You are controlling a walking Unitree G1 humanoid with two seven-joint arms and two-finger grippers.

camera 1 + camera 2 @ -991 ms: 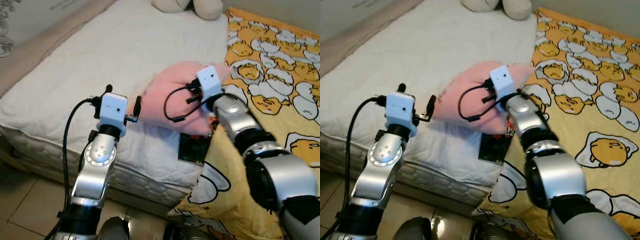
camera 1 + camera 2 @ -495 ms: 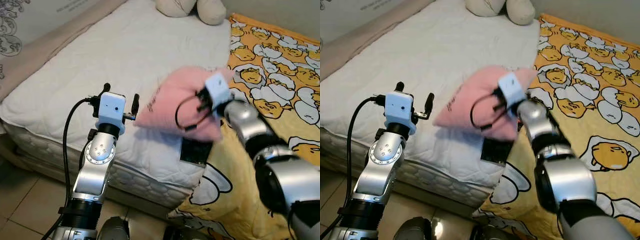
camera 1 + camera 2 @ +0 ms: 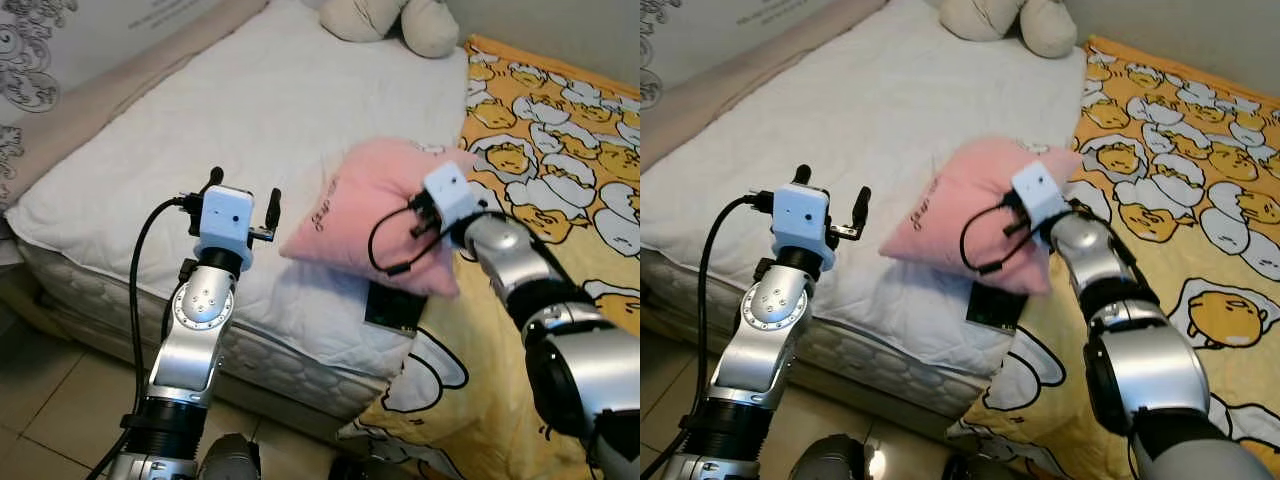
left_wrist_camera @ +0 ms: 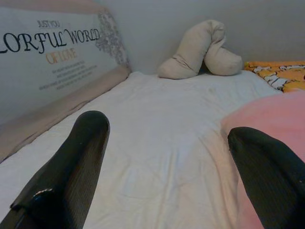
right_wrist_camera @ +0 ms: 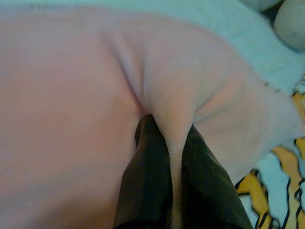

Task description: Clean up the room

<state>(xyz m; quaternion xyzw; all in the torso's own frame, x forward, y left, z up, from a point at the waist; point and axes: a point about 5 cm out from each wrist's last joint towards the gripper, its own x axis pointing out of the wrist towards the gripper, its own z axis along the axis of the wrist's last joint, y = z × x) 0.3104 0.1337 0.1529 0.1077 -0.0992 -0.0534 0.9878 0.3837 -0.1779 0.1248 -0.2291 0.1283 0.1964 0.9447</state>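
Note:
A pink pillow (image 3: 370,210) with dark lettering is held up over the near corner of the white mattress (image 3: 240,110). My right gripper (image 5: 172,143) is shut on a pinched fold of the pink pillow (image 5: 71,95); its fingers (image 5: 147,181) squeeze the fabric between them. My left gripper (image 3: 243,190) stands open above the mattress, just left of the pillow's edge, holding nothing. The left wrist view looks between its two spread fingers (image 4: 71,162) at the mattress and the pillow's pink edge (image 4: 271,114).
A yellow blanket (image 3: 560,140) with a cartoon egg print covers the bed's right half and hangs over its near edge. A beige plush toy (image 3: 395,20) lies at the head of the bed. A dark flat item (image 3: 392,308) sits under the pillow. Tiled floor (image 3: 50,400) lies below.
My right gripper has carried the pink pillow a little toward the bed's near edge and to the right. The camera has shifted, showing more of the bed. The left arm has held still.

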